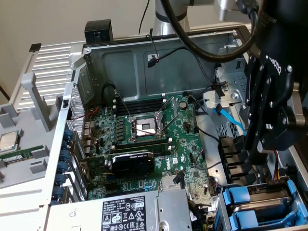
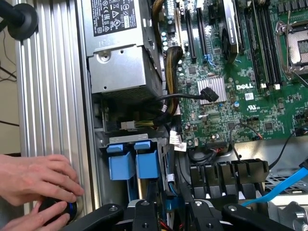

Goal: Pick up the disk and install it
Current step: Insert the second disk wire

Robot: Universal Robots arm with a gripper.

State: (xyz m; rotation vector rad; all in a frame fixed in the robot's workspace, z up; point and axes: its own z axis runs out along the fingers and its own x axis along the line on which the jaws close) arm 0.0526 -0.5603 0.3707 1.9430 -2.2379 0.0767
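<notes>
the black two-fingered gripper hangs above the blue plastic drive carriers beside the green motherboard; i cannot tell how its fingers stand. a carrier-framed drive looks rigid, fairly heavy and shock-sensitive, best gripped by its side rails.

Green motherboard speckled with black chips and silver sockets. Blue carriers over grey metal in the drive bay. Light-blue cable against the silver-grey case wall. Black label, printed in white, on the grey power supply. Black, glossy hand. Ribbed pale-grey panel.
</notes>
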